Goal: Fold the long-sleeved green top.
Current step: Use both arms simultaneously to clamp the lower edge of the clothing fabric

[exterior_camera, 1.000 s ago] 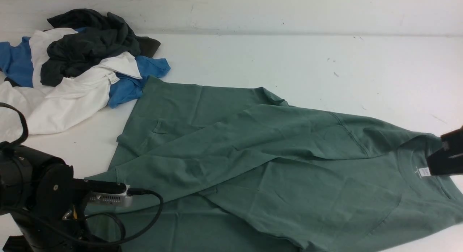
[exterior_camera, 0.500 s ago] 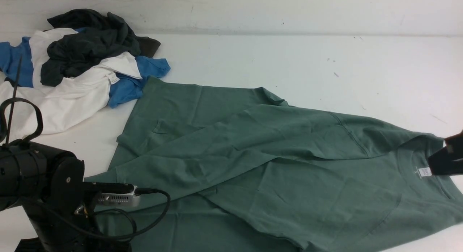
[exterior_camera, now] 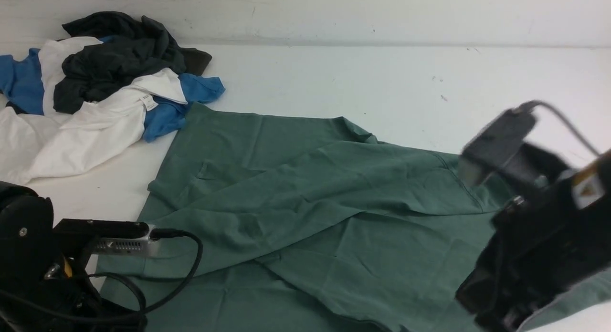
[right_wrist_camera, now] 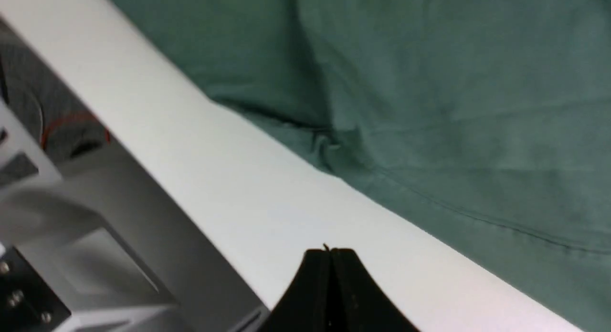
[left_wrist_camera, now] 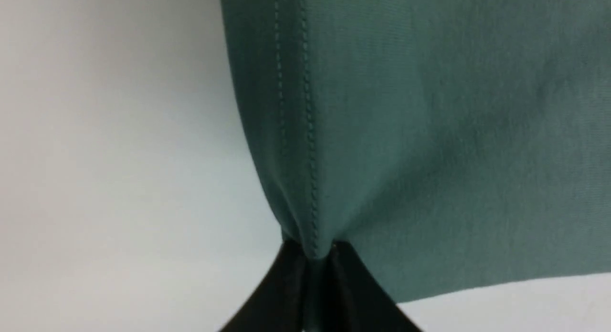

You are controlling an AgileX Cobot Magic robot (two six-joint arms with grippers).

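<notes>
The green long-sleeved top [exterior_camera: 305,203] lies spread across the middle of the white table, one sleeve folded over its body. Its stitched hem [left_wrist_camera: 310,131] rises into my left gripper [left_wrist_camera: 312,251], which is shut on the fabric there. In the front view only the left arm's wrist [exterior_camera: 28,255] shows, at the top's near left corner. My right arm [exterior_camera: 534,227] looms blurred at the right and hides the neck end of the top. The right gripper [right_wrist_camera: 329,252] is shut with nothing in it, hanging over the bare table strip beside the top's edge [right_wrist_camera: 429,131].
A heap of white, blue and dark garments [exterior_camera: 95,84] lies at the back left, touching the top's far corner. The table's near edge [right_wrist_camera: 157,146] runs close to my right gripper, with grey metal framework [right_wrist_camera: 71,236] beyond it. A wall closes the back.
My right arm has swung in from the right edge and now covers the neck and label. The left arm rose a little, and the top's left side slid slightly left.
</notes>
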